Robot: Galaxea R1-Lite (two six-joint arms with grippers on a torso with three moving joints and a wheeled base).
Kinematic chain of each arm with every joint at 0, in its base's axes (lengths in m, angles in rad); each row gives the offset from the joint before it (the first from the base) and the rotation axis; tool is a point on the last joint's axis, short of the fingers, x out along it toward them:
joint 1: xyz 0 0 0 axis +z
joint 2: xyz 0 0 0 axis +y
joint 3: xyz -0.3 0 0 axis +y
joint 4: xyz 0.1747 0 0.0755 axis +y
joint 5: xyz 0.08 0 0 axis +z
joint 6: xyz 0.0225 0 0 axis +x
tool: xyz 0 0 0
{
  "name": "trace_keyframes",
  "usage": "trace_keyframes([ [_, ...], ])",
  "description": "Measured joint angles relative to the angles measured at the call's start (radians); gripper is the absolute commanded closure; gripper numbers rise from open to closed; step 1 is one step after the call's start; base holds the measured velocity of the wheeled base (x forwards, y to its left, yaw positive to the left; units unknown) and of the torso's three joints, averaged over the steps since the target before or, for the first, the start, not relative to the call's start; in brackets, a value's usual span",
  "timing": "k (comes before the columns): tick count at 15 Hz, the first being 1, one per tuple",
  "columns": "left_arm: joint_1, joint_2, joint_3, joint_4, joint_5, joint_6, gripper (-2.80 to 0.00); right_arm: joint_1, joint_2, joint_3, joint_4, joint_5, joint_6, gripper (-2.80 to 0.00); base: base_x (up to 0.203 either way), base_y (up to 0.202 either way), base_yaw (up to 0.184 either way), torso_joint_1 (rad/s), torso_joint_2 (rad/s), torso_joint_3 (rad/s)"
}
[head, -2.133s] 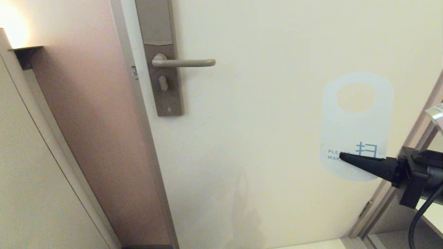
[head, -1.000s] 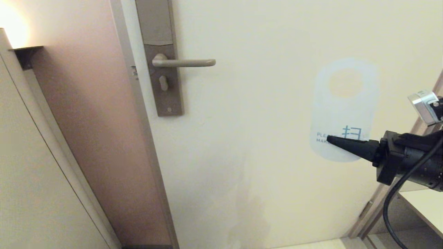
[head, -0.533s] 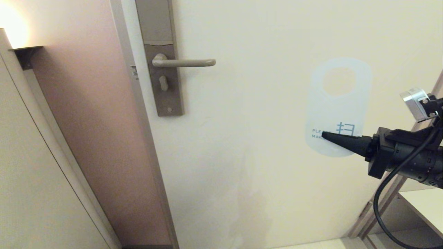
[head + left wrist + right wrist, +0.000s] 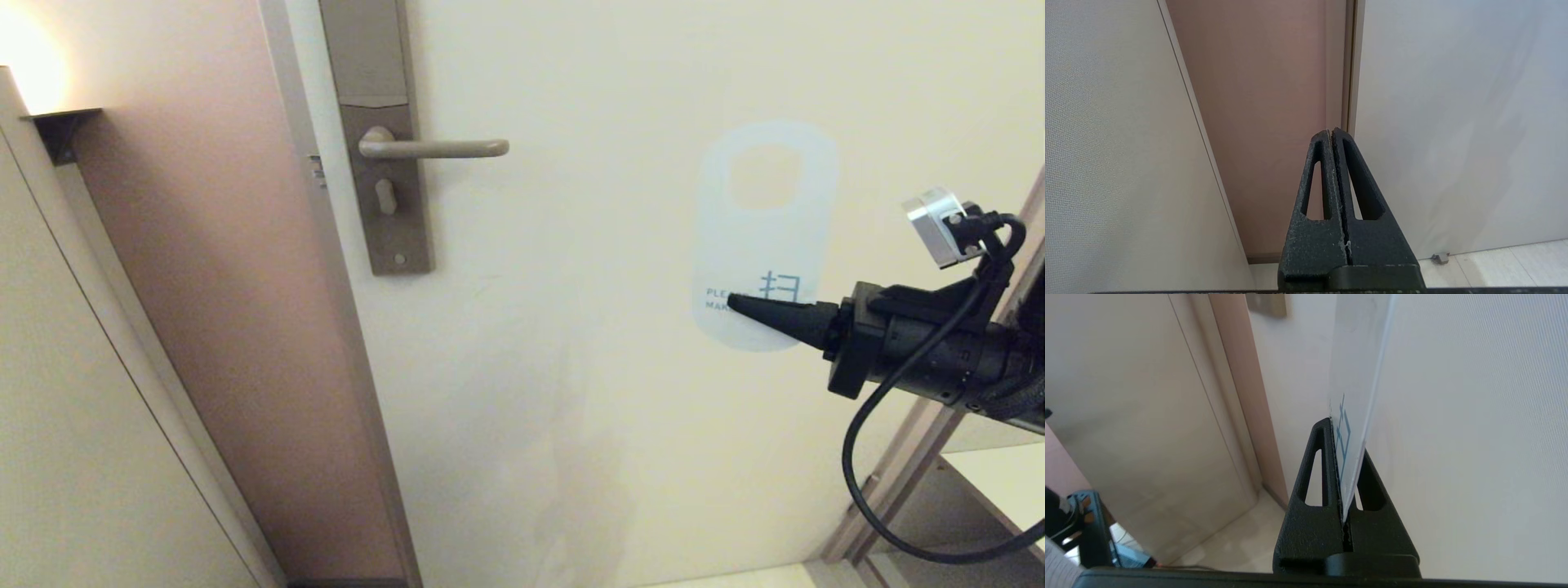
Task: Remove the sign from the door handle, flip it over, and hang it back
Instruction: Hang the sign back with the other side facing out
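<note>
One thin, stiff white oblong hanger card, probably light and slippery, is pinched at its lower end by the right tool; the grip looks well placed.

The door is bare between the handle and the sign (held by the right tool); nothing blocks the way.

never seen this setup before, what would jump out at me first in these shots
The white sign, its "make up room" side showing, held upright in front of the door by the right gripper, which is clamped on its lower end. Off to the left, the bare door handle sticks out with nothing hanging on it.
</note>
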Motion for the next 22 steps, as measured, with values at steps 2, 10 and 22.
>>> trace_keyframes([
  [2, 0.000, 0.000, 0.000, 0.000, 0.000, -0.001, 0.00, 0.037, 0.031, -0.029, -0.019, -0.011, 0.000, 0.00, 0.000, 0.000, 0.000, 0.000, 0.00, 0.000],
  [10, 0.000, 0.000, 0.000, 0.000, 0.000, 0.000, 0.00, 0.130, 0.173, -0.111, -0.122, -0.049, 0.000, 0.00, 0.000, 0.000, 0.000, 0.000, 0.00, 0.000],
  [22, 0.000, 0.000, 0.000, 0.000, 0.000, 0.000, 0.00, 0.294, 0.307, -0.293, -0.061, -0.330, -0.001, 0.00, 0.000, 0.000, 0.000, 0.000, 0.00, 0.000],
])
